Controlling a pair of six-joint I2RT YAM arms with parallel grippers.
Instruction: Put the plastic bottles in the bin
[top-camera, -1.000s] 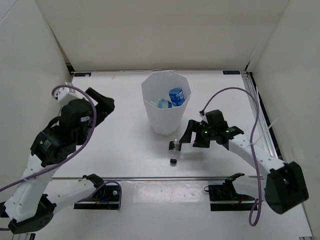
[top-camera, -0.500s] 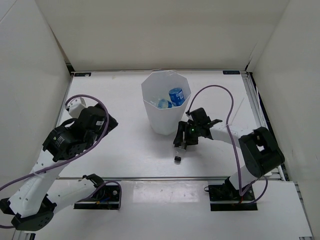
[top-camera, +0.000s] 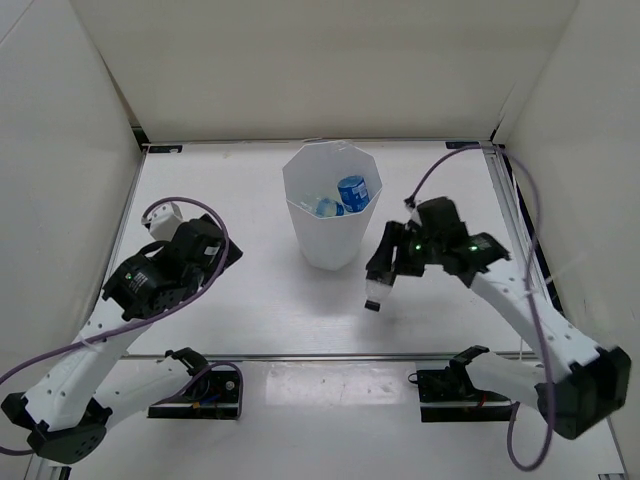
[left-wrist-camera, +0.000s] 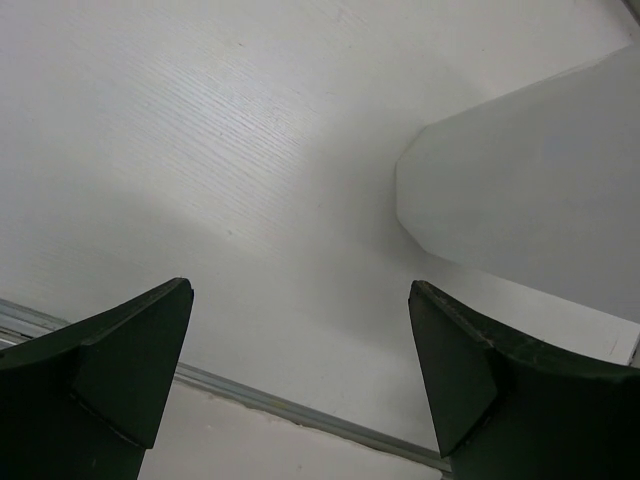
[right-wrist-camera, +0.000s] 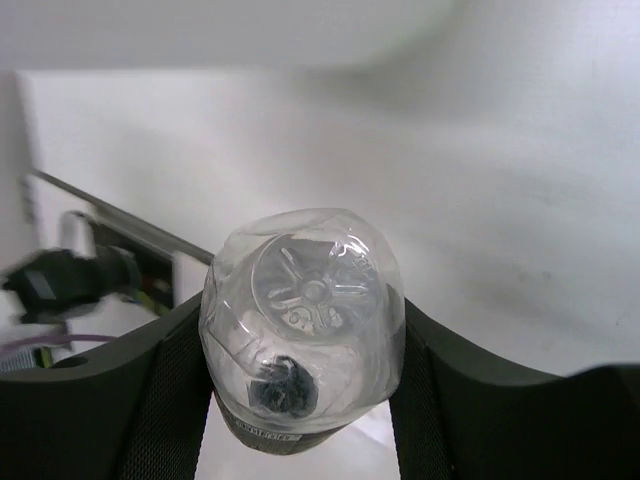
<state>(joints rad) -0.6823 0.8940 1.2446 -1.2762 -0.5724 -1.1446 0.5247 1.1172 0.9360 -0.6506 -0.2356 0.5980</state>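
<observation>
Clear bottle (top-camera: 373, 297) with a dark cap, clamped in the right pincer (top-camera: 380, 278) just beside the near-right wall of the bin (top-camera: 318, 240). The grip sits on the body, so the bottle hangs cap-down. It appears to be clear of the desk (top-camera: 250, 300), a posture suited to carrying it up over the rim. The bin already contains a blue-labelled bottle (top-camera: 350, 190) and a second bottle (top-camera: 325, 207) beside it.

The overhead view gives the layout: bin at centre, held bottle short of it and not yet above the opening. It cannot show contact at the pads. The right wrist view can: the moulded base faces the lens, with both dark fingers (right-wrist-camera: 165, 385) pressed against the bottle's sides.

The left pincer (left-wrist-camera: 300, 300) stands wide apart over bare desk, holding nothing. Its own view shows a pale faceted shape at the right, probably the bin's lower wall.
</observation>
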